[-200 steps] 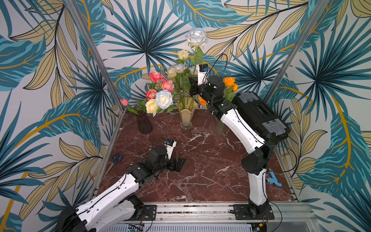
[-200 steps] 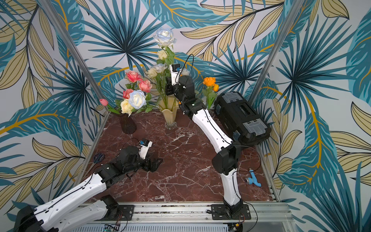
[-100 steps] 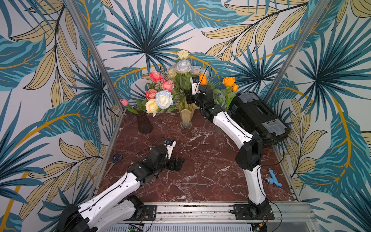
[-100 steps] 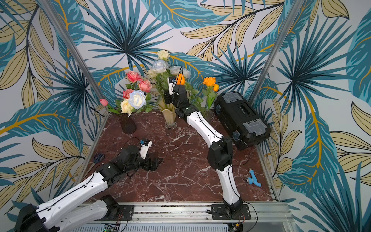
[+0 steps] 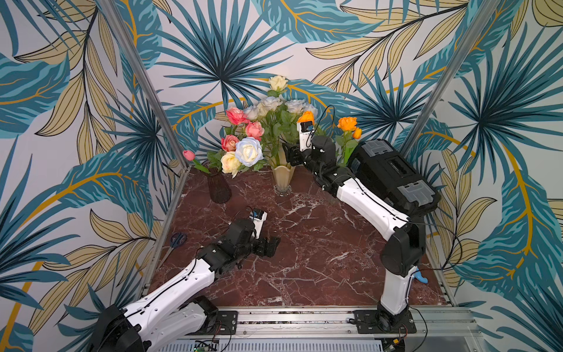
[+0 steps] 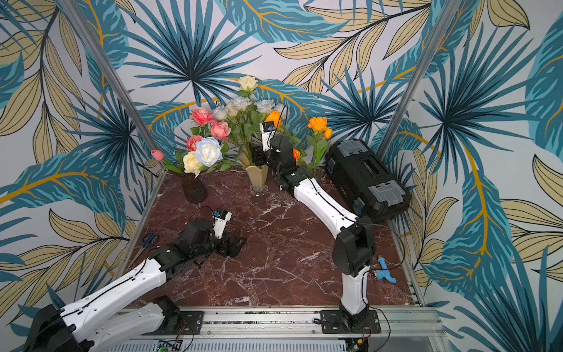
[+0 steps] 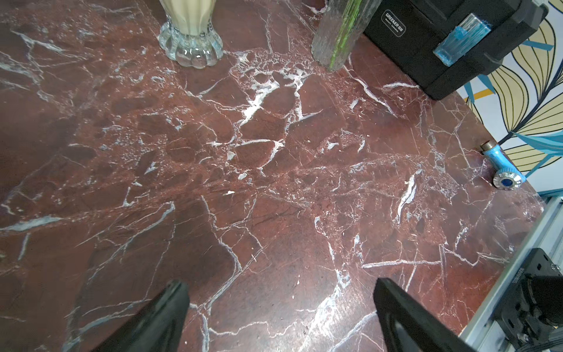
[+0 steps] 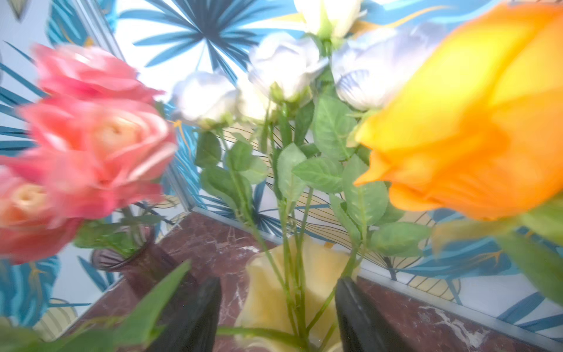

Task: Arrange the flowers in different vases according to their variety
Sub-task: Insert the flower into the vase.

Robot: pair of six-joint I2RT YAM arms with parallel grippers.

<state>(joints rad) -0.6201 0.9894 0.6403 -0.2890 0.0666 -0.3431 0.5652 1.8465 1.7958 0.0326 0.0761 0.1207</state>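
Observation:
White and pale-blue roses [image 5: 271,103] stand in the cream-yellow vase [image 5: 283,176]. My right gripper [image 5: 289,154] is open at its mouth; green stems [image 8: 300,274] rise between the parted fingers [image 8: 201,307] without touching them. The dark purple vase [image 5: 218,190] holds pink roses [image 5: 236,115], a pink tulip [image 5: 189,154] and a pale-blue rose [image 5: 249,151]. Orange roses [image 5: 347,123] rise behind my right arm, their stems in the clear vase [image 7: 341,33]. Another orange bloom [image 8: 475,122] sits close to the right wrist camera. My left gripper [image 5: 269,245] hangs open over bare marble.
A black toolbox [image 5: 393,173] lies against the right wall behind my right arm. Blue-handled scissors [image 5: 178,239] lie by the left frame rail. A small blue tool [image 6: 385,272] lies near the right front corner of the marble top [image 5: 304,259].
My right arm came down from high above the cream-yellow vase, lowering a pale-blue rose in among the others. Its jaws then opened off the stem. The left arm stayed still.

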